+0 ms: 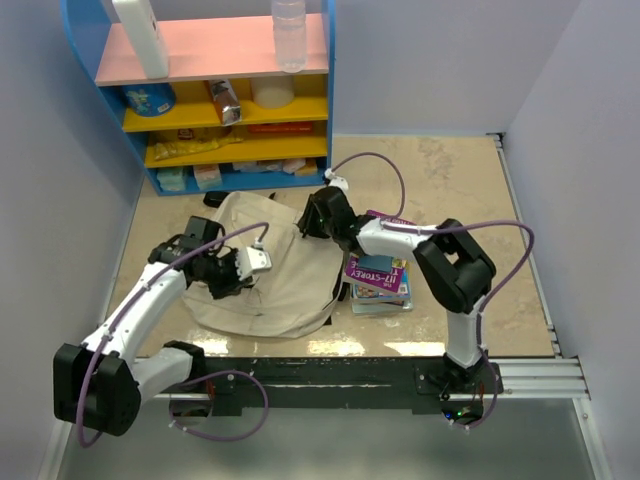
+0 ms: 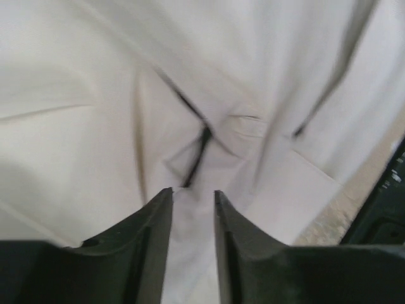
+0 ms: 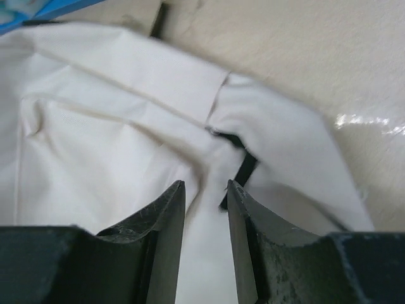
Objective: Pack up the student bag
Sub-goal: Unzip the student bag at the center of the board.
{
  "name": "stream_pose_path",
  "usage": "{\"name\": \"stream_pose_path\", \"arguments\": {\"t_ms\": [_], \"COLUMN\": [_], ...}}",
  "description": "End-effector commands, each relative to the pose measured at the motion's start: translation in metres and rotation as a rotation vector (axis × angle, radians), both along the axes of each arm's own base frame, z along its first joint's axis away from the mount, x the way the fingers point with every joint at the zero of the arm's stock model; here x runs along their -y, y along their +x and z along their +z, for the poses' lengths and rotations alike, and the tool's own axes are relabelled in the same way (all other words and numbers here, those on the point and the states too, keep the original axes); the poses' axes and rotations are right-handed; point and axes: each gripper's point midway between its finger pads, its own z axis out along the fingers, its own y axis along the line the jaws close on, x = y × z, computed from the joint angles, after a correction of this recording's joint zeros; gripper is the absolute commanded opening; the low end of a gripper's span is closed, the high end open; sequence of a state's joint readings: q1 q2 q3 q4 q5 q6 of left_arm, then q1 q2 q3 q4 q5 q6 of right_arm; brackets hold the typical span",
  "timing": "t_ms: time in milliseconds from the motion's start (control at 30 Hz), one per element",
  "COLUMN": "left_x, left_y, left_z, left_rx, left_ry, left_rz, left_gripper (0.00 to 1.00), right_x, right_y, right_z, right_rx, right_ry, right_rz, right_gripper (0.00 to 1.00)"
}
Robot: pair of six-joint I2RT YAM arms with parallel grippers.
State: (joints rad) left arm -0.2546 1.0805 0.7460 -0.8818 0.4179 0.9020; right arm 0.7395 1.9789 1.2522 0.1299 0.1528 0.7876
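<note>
Left gripper (image 2: 193, 193) jaws slightly apart, on the bag's (image 1: 285, 295) left side, nothing in the gap. Right gripper (image 3: 205, 183) jaws also apart, at bag's far right corner. Bag lies flat, left of table (image 1: 460, 180) centre.

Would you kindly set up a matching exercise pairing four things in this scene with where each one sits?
Things:
1 student bag
2 stack of books
3 clear bottle
4 blue tub

Places:
A pink top shelf
B left part of the table
C upper yellow shelf, left end
D table, right of the bag

Pairs: 1-B, 2-D, 3-A, 4-C.
</note>
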Motion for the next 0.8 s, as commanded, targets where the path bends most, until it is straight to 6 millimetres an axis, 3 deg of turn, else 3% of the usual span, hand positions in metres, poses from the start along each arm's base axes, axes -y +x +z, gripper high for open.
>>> {"name": "stream_pose_path", "arguments": {"t_ms": [0,167,333,400,533,767], "left_x": [-0.001,-0.006,-0.002,-0.004,-0.009,-0.015], "left_y": [0.064,0.086,0.104,0.109,0.11,0.109], "left_z": [0.041,0.042,0.03,0.02,0.0,-0.02], "left_rx": [0.149,0.174,0.134,0.109,0.11,0.091], "left_ry": [-0.137,-0.174,-0.207,-0.205,-0.186,-0.155], "left_rz": [0.197,0.277,0.343,0.37,0.405,0.427], "left_gripper": [0.43,0.44,0.44,0.43,0.43,0.41], "right_x": [-0.023,-0.032,-0.071,-0.085,-0.089,-0.06], "right_y": [-0.043,-0.06,-0.072,-0.078,-0.079,-0.09], "right_z": [0.03,0.045,0.068,0.06,0.041,0.005], "right_rx": [0.127,0.189,0.272,0.267,0.245,0.179], "right_ry": [-0.071,-0.127,-0.139,-0.173,-0.21,-0.308], "right_rz": [0.115,0.156,0.265,0.303,0.321,0.307], "right_gripper": [0.38,0.38,0.32,0.29,0.26,0.2]}}
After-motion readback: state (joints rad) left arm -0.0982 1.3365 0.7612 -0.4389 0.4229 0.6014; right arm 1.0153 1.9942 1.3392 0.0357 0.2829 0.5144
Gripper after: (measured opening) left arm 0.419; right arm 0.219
